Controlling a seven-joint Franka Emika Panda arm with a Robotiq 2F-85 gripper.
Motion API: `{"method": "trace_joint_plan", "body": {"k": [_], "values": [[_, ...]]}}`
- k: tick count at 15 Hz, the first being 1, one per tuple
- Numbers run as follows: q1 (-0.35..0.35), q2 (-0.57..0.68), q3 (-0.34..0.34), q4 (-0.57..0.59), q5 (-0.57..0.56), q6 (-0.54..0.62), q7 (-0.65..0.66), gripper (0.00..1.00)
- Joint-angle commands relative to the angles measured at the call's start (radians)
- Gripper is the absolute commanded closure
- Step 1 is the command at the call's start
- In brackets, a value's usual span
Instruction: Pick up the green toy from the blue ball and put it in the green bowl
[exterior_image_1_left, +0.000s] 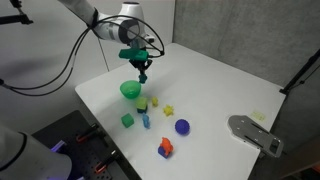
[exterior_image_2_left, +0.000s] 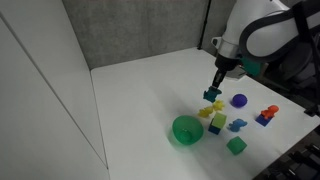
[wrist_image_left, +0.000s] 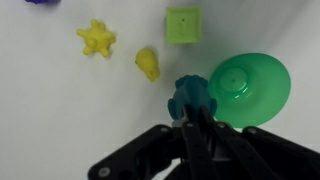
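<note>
We see the green toy (wrist_image_left: 190, 95) held in the air above the white bench (exterior_image_1_left: 230, 80), pinched by the gripper (exterior_image_1_left: 142, 70). Its fingers are drawn narrow on the toy. The toy hangs off to one side, well above the rim of the green bowl (wrist_image_left: 250, 85), which stands toward one corner of the bench. The blue ball (exterior_image_1_left: 182, 127) lies well apart from the bowl. A green cube (wrist_image_left: 183, 25) and a yellow star (wrist_image_left: 96, 38) are near.

Both exterior views look down at the table (exterior_image_1_left: 220, 90) from far off, from different sides. The wrist view looks straight down, from well above the bowl (wrist_image_left: 250, 85).
</note>
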Motion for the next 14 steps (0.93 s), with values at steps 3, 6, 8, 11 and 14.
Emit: {"method": "trace_joint_plan", "body": {"k": [3, 6, 8, 11, 14], "values": [[0.047, -0.006, 0.064, -0.077, 0.046, 0.026, 0.001, 0.96], [0.076, 0.022, 0.078, -0.097, 0.026, 0.076, 0.018, 0.96], [0.093, 0.048, 0.077, -0.107, 0.011, 0.123, 0.029, 0.96], [0.115, 0.100, 0.067, -0.102, -0.013, 0.189, 0.055, 0.96], [0.132, 0.152, 0.049, -0.084, -0.048, 0.232, 0.087, 0.96]]}}
